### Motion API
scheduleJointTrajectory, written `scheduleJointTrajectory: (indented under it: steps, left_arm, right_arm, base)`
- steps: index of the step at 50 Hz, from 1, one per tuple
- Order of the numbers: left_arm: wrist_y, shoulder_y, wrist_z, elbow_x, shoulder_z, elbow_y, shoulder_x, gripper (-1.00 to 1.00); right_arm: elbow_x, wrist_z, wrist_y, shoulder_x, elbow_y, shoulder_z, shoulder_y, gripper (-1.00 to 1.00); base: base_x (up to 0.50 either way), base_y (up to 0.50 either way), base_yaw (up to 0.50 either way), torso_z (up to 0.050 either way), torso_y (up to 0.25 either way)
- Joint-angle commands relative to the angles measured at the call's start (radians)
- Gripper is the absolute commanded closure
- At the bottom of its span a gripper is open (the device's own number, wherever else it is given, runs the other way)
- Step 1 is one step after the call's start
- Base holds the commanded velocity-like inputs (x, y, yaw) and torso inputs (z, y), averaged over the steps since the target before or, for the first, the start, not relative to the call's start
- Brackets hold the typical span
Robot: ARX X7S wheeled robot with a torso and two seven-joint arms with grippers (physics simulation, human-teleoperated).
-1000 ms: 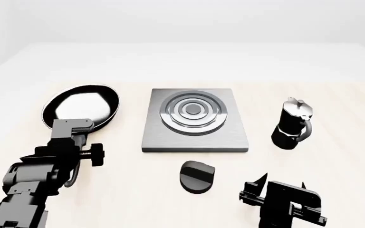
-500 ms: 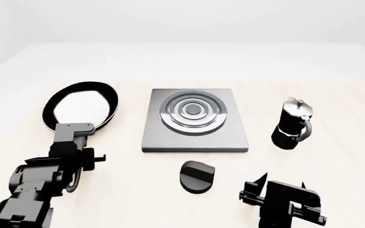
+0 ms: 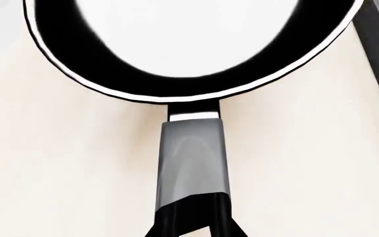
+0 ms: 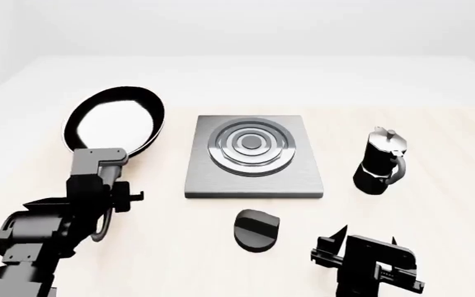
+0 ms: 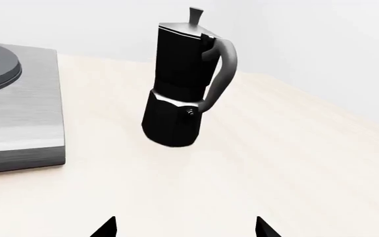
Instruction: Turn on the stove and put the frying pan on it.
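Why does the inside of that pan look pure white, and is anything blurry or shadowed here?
Head view: the frying pan mirrors the pale background, a glossy reflection. Left wrist view: same white glare, with a bright band on the handle. Right wrist view: moka pot sharp, shadow barely visible.

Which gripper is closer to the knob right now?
Right. The right gripper hangs just beside the knob, toward the moka pot's side. The left gripper is farther off, closed on the frying pan handle.

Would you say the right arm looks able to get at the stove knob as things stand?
Probably yes: the knob lies on bare table just beside the open right gripper, with nothing between them; the moka pot stands farther back.
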Motion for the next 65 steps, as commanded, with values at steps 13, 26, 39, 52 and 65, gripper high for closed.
scheduleJointTrajectory:
  steps: [13, 26, 39, 52, 65]
  left_arm:
    - [-0.192, -0.075, 0.080, -0.004, 0.131, 0.365, -0.024, 1.00]
    - [-0.195, -0.143, 0.138, 0.015, 0.215, 0.372, -0.002, 1.00]
    - [-0.209, -0.198, 0.226, 0.024, 0.301, 0.369, -0.008, 1.00]
    - [-0.217, -0.242, 0.294, 0.050, 0.401, 0.343, 0.006, 1.00]
    - [-0.304, -0.315, 0.351, 0.012, 0.411, 0.299, 0.038, 1.00]
  right_arm:
    - [0.007, 0.003, 0.008, 0.006, -0.010, -0.008, -0.001, -1.00]
    - [0.010, -0.001, 0.000, 0.007, 0.003, -0.011, 0.004, -1.00]
    - [0.012, -0.005, -0.027, 0.005, 0.038, -0.013, 0.012, -1.00]
    - [0.017, 0.001, -0.008, 0.009, 0.014, -0.016, 0.009, -1.00]
    - [0.019, -0.004, -0.015, 0.010, 0.032, -0.021, 0.015, -1.00]
  base:
    - [0.00, 0.00, 0.00, 0.000, 0.002]
    - [0.00, 0.00, 0.00, 0.000, 0.002]
    - [0.00, 0.00, 0.00, 0.000, 0.002]
    - [0.00, 0.00, 0.00, 0.000, 0.002]
    - [0.00, 0.00, 0.00, 0.000, 0.002]
